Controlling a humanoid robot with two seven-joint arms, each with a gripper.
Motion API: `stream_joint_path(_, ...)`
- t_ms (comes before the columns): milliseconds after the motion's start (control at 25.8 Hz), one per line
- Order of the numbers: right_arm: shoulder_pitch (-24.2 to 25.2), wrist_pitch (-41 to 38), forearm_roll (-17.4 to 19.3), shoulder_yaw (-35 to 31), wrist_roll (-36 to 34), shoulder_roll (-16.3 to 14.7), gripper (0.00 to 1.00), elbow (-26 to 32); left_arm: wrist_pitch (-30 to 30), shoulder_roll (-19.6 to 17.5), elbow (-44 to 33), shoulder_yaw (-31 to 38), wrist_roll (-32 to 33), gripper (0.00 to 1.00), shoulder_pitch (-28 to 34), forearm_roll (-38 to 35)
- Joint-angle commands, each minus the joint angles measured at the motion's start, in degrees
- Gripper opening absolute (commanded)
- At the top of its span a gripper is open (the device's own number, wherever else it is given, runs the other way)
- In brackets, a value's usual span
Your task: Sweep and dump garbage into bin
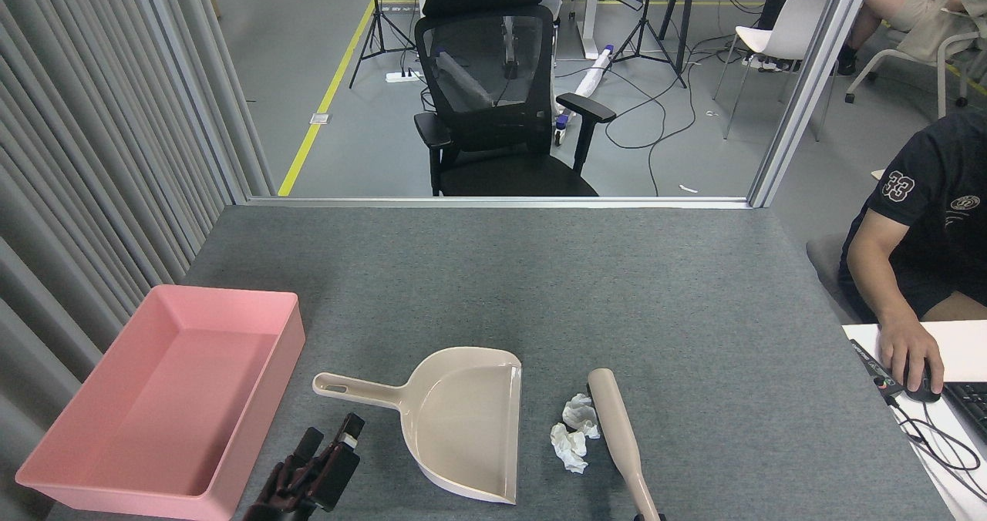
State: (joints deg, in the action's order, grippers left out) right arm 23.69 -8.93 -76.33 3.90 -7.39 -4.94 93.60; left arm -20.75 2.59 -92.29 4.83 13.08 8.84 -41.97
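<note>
Two crumpled white wads of garbage (pixel 574 428) lie on the grey table between the beige dustpan (pixel 463 436) and the beige brush (pixel 617 436), touching the brush's left side. The dustpan's open mouth faces right, toward them. The brush slants down to the bottom edge, where only a dark sliver of my right gripper (pixel 649 516) shows at its handle. My left gripper (pixel 331 436) sits low, just below the dustpan's handle (pixel 355 390), fingertips apart, holding nothing. The pink bin (pixel 289 344) stands at the left with nothing in it.
A person sits at the right, one hand (pixel 910 351) on a mouse beside a keyboard on a white desk. Ribbed grey panels (pixel 92 197) line the left side. A black office chair (pixel 501 105) stands beyond the table's far edge.
</note>
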Motion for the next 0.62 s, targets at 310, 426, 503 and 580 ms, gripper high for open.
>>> stream_joint_path(310,0.4,-0.1,0.0,-1.7,0.0,-0.3,0.0,0.1,0.3,1.8,15.6,-1.3,-1.9,0.99,-8.9,4.3)
stream_joint_path(426,0.6,-0.2,0.0,-2.3,0.0,-0.5,0.0,0.1,0.4,1.4,19.1,-1.3,-2.2,0.99,-11.1,4.2)
stream_joint_path(503,0.7,-0.5,0.0,-2.9,0.0,-0.5,0.0,0.1,0.4,1.4,21.4,-1.2,-2.4,0.99,-12.6,4.3)
stream_joint_path(580,0.9,-0.5,0.0,-3.2,0.0,-0.5,0.0,0.1,0.3,1.4,24.1,-1.1,-2.5,0.99,-14.2,4.4)
